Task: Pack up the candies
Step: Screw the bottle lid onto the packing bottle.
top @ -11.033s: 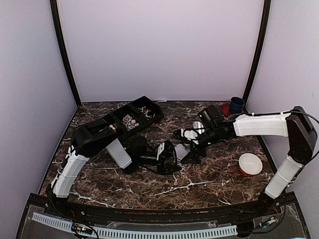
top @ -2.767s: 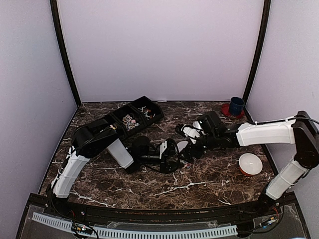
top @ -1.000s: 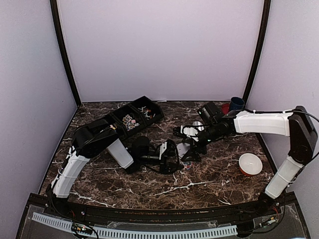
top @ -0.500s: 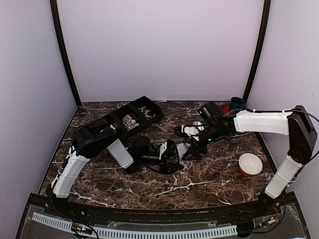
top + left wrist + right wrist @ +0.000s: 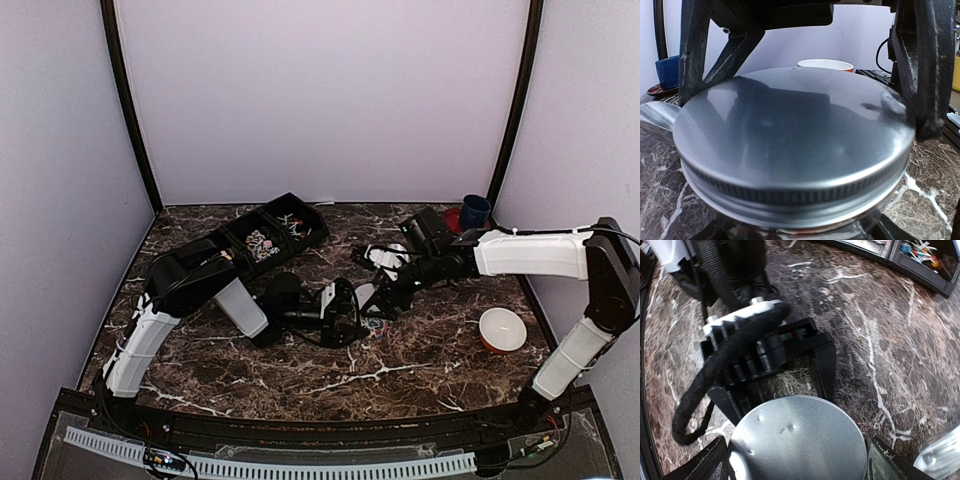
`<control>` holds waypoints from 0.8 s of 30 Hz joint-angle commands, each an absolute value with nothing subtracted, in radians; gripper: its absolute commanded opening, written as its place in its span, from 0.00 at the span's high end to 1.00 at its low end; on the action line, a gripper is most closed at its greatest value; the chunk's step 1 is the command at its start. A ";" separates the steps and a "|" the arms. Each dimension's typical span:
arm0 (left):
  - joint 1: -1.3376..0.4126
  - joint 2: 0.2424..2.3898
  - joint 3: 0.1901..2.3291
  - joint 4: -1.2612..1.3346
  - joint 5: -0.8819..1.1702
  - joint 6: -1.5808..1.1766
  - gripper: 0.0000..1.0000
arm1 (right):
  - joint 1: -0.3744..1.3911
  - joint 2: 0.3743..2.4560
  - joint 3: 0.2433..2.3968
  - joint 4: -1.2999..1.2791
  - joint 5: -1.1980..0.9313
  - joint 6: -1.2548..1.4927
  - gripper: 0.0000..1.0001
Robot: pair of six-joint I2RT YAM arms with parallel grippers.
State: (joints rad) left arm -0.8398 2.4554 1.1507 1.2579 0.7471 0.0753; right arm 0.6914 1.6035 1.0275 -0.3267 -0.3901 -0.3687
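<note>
The candies lie in the black compartment tray, well behind and left of the glass jar. The left gripper clamps that jar. The right gripper straddles its metal lid, jaws wide; whether they press it, I cannot tell.

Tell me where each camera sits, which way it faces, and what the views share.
Top external: above and behind the bases, looking down on the table; left arm and right arm show.
Left wrist: low beside the silver-lidded jar, looking across it toward the white bowl; left gripper clamps the jar.
Right wrist: above that jar, looking down; right gripper open astride it.
Shared: both wrist views show the jar.
</note>
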 commanded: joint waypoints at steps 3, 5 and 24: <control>-0.850 2.528 1.108 1.003 0.679 0.069 0.27 | 0.746 1.603 0.976 -0.179 -0.216 -0.108 0.16; -0.850 2.527 1.105 1.005 0.669 0.070 0.27 | 0.762 1.602 0.972 -0.168 -0.167 -0.058 0.16; -0.850 2.523 1.099 1.006 0.655 0.074 0.27 | 0.833 1.566 1.017 -0.190 -0.027 0.080 0.01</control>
State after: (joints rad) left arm -0.8356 2.4554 1.1492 1.2606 0.6998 0.0826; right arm 0.8261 1.5845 0.9932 -0.2192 -0.0223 0.0761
